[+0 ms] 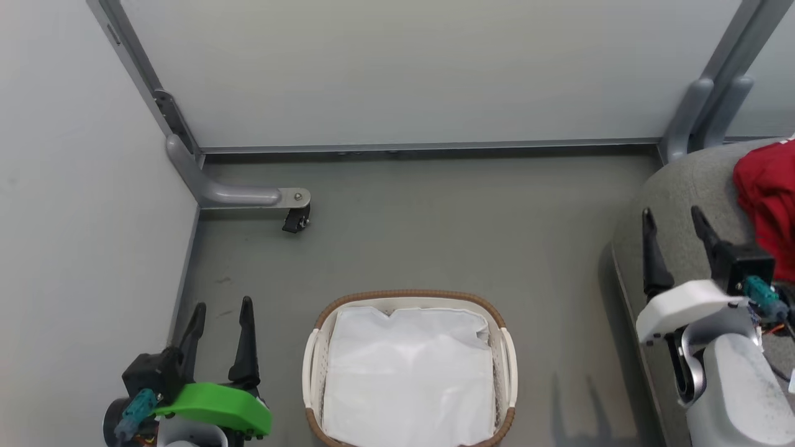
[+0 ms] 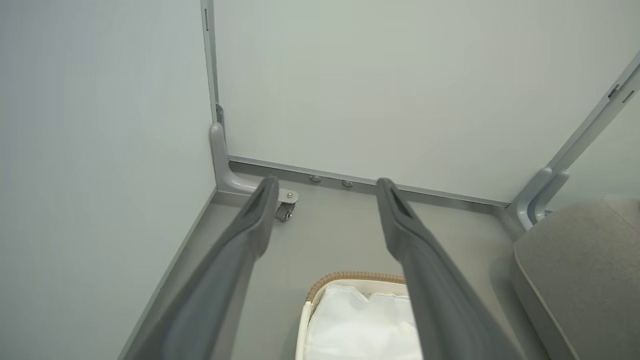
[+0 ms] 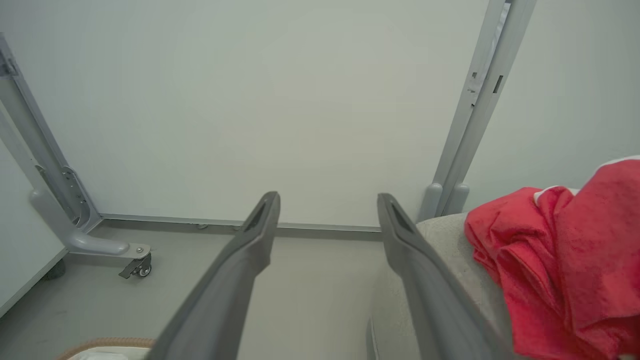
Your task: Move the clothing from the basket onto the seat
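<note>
Red soft fabric clothing (image 1: 767, 205) lies bunched on the grey upholstered seat (image 1: 677, 198), right of the oval white perforated basket (image 1: 410, 295) with brown woven rim. The right gripper (image 1: 672, 214) hovers beside the clothing, fingers spread, empty. The left gripper (image 1: 223, 304), left of the basket, is likewise spread.

Judgement: transfer into the basket looks still to be done; any withdrawal should avoid snagging the cloth. The head view has the white fabric liner (image 1: 410, 366) bare; the right wrist view gives the folds close.

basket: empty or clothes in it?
Empty. The basket holds just its white liner; the red clothing lies on the seat.
</note>
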